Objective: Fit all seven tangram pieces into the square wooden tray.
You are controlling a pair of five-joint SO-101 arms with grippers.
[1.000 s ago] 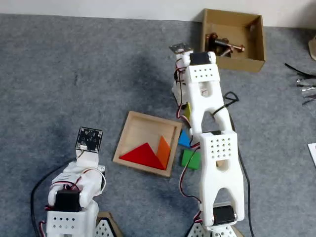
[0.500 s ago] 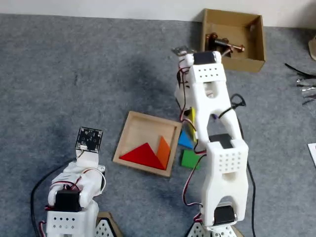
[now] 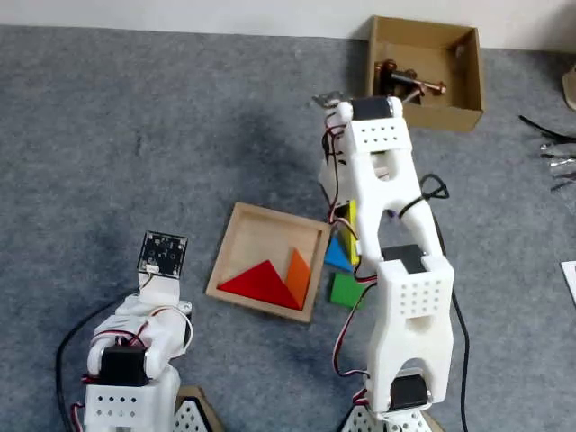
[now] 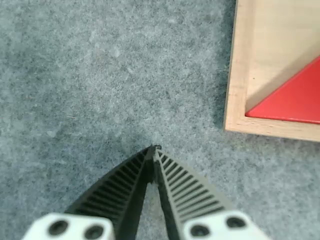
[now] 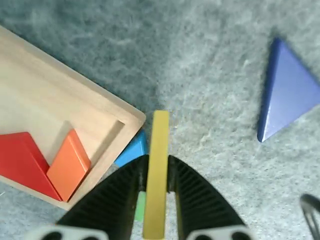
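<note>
The square wooden tray (image 3: 241, 230) holds a red triangle (image 3: 259, 283) and an orange piece (image 3: 299, 272) side by side in one corner. My right gripper (image 5: 157, 172) is shut on a yellow piece (image 5: 159, 150), held edge-on just outside the tray's corner (image 5: 131, 116). Beneath it lie a light blue piece (image 5: 133, 149) against the tray's outer wall and a green piece (image 3: 346, 289). A dark blue triangle (image 5: 287, 97) lies on the carpet farther out. My left gripper (image 4: 154, 150) is shut on nothing, over carpet beside the tray's rim (image 4: 235, 75).
A cardboard box (image 3: 426, 59) with metal parts stands at the back right. Cables (image 3: 551, 144) lie at the right edge. The right arm (image 3: 396, 270) stretches over the pieces right of the tray. Grey carpet lies open to the left and back of the tray.
The right arm has shifted a little to the right with the yellow piece in its gripper. The left arm has kept still.
</note>
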